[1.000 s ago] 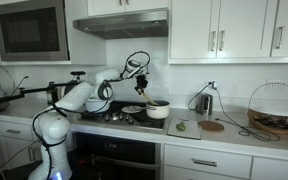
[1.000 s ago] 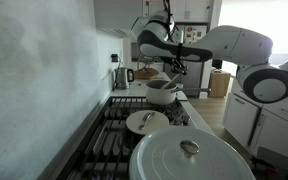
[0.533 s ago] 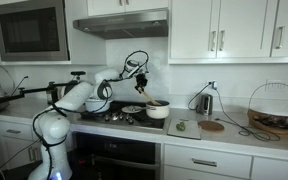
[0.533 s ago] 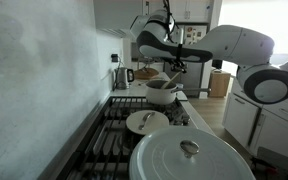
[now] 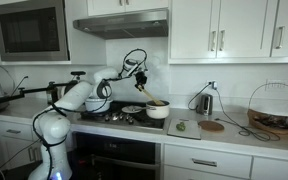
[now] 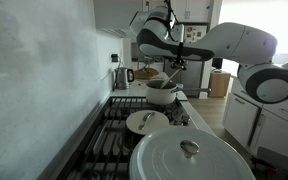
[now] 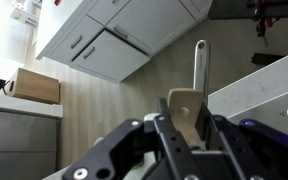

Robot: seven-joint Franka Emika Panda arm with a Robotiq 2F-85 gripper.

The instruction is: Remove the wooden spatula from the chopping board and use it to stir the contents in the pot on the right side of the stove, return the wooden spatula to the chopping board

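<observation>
You have the wooden spatula off the chopping board and clamped between the jaws, which are clenched on its handle. The wrist view shows it best: pale tan wood with a small round dot on it. In both exterior views the jaws hang above the small white pot on the stove. The spatula slants down toward the pot's brown contents, but it is too small there for you to tell whether the tip touches them.

The board lies flat on the tabletop just beside the stove, with a small green item on it. A round dark wooden disc lies just past the board.

The wrist view gives you the floor, white cabinet drawers and a cardboard box. An exterior view alone shows the big white lidded pot at the front of the grates. No writing on any item is large enough to read.
</observation>
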